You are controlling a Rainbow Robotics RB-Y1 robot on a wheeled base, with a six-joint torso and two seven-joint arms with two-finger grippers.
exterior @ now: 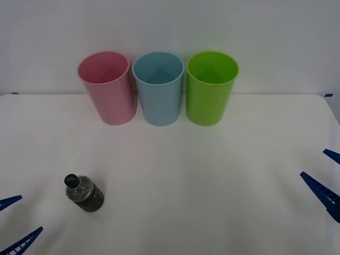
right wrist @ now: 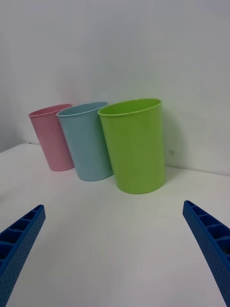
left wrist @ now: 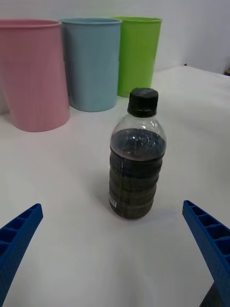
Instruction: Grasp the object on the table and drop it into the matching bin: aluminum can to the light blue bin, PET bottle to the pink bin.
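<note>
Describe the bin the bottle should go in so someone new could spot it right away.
Look at the white table, at its far edge by the wall, where three tall plastic bins stand in a row. The pink bin is the left end one, beside the light blue bin; the green bin is at the other end.

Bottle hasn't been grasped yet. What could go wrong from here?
The PET bottle stands upright and narrow, so the open left gripper could tip it over when closing in. The pink bin stands right against the light blue bin, so an off-centre drop could land in the wrong bin or knock one over.
</note>
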